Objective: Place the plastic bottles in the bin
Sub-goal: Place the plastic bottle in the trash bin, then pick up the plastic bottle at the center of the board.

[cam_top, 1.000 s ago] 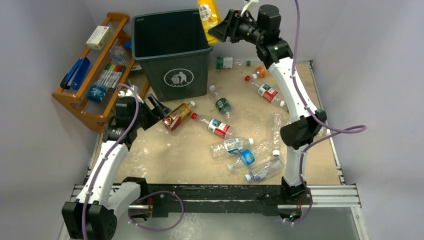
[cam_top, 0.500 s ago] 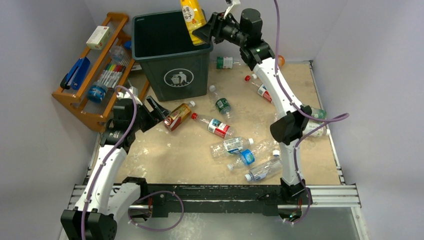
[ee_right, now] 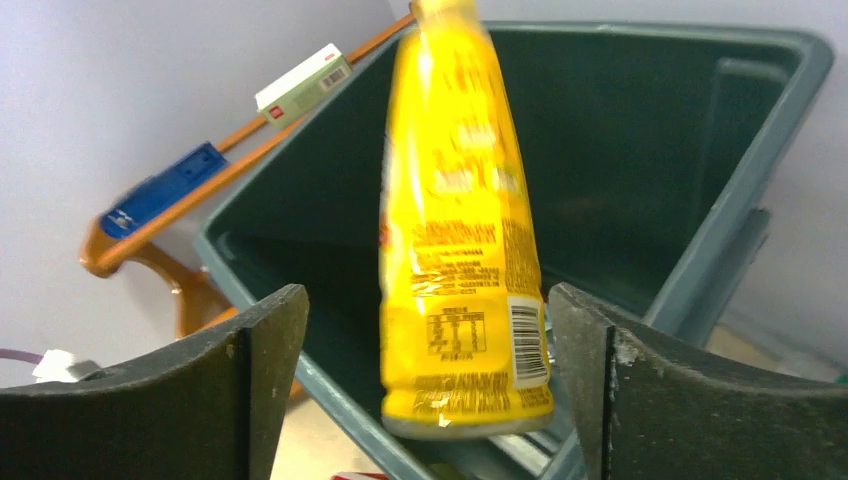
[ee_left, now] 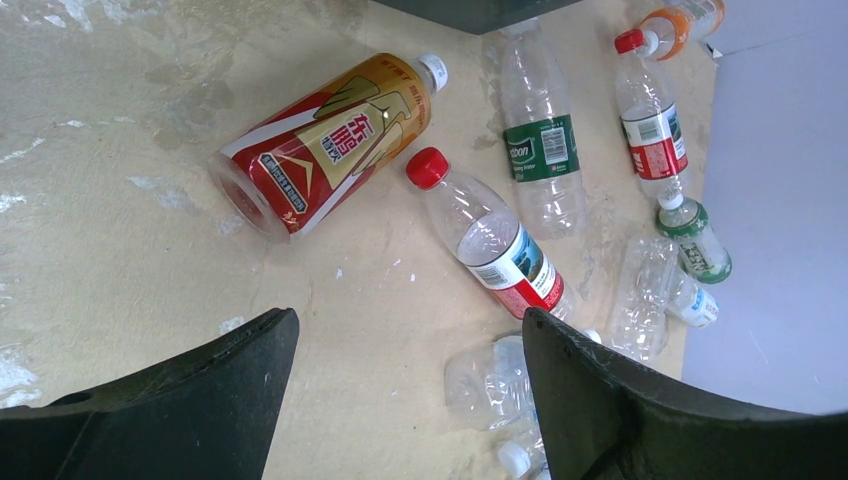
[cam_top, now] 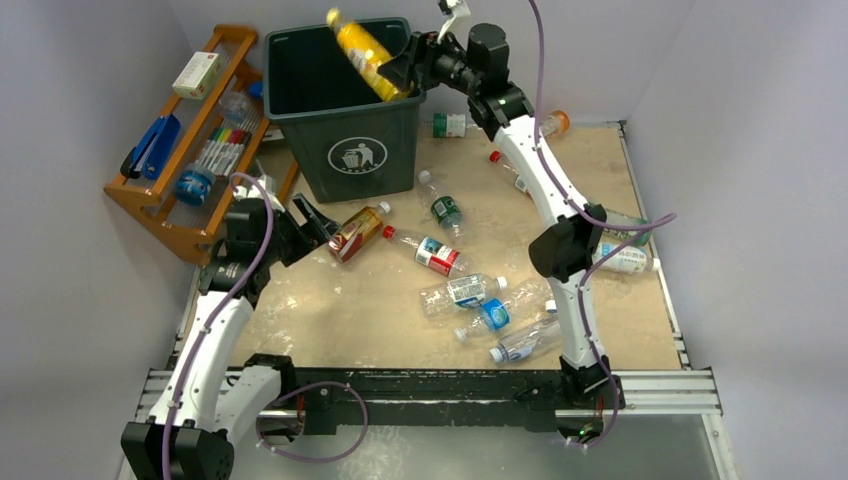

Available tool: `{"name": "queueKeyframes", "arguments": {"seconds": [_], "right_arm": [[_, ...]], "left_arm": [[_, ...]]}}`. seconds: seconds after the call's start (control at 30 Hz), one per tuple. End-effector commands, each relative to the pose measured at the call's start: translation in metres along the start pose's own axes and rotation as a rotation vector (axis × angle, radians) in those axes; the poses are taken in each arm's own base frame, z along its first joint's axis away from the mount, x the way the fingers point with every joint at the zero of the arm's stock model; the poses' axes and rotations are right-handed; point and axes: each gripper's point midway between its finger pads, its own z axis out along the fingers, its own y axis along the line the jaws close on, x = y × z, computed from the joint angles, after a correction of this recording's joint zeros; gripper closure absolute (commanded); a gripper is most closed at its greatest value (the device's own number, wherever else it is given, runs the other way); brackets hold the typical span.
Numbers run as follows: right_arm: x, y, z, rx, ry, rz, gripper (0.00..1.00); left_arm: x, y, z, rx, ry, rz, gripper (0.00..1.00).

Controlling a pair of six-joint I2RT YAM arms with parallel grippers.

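Note:
The dark green bin [cam_top: 350,150] stands at the back of the table. My right gripper [cam_top: 405,68] hangs open at its right rim. A yellow bottle [cam_top: 365,55] tilts over the bin's mouth. In the right wrist view this yellow bottle [ee_right: 460,230] is blurred, between the fingers of the right gripper [ee_right: 428,297] with a gap on each side, its base over the bin [ee_right: 640,150] rim. My left gripper [cam_top: 310,215] is open and empty beside a red-and-amber bottle [cam_top: 358,230]. That bottle [ee_left: 330,140] lies ahead of the left gripper [ee_left: 410,325].
An orange wooden rack [cam_top: 190,150] with markers and boxes leans left of the bin. A red-capped bottle [cam_top: 430,252], a green-labelled bottle [cam_top: 440,205] and several clear bottles [cam_top: 465,292] lie across the table. More bottles [cam_top: 625,258] lie by the right edge.
My right arm swung left over the bin and its jaws opened. The yellow bottle tipped over and left the grip. The left arm stayed still.

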Motion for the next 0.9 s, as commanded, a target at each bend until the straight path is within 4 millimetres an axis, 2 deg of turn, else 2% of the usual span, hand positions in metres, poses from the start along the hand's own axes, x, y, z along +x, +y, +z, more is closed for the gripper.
{"name": "queueKeyframes", "arguments": {"seconds": [0.0, 0.23, 0.4, 0.67, 0.87], "right_arm": [[-0.064, 0.036, -0.020, -0.041, -0.149, -0.111, 0.01], [-0.085, 0.052, -0.046, -0.019, -0.161, -0.151, 0.00], [-0.090, 0.061, -0.085, 0.060, -0.129, -0.170, 0.00], [-0.034, 0.057, -0.154, 0.157, -0.018, -0.114, 0.00], [0.011, 0.046, -0.204, 0.196, 0.010, -0.054, 0.00]], "left_arm": [[-0.021, -0.015, -0.003, 0.036, -0.056, 0.045, 0.18], [-0.032, -0.013, 0.007, -0.001, -0.069, 0.049, 0.16], [-0.042, -0.010, 0.016, -0.037, -0.076, 0.086, 0.14], [-0.043, 0.006, 0.039, -0.123, -0.032, 0.162, 0.13], [-0.022, 0.003, 0.069, -0.227, 0.058, 0.315, 0.13]]}}
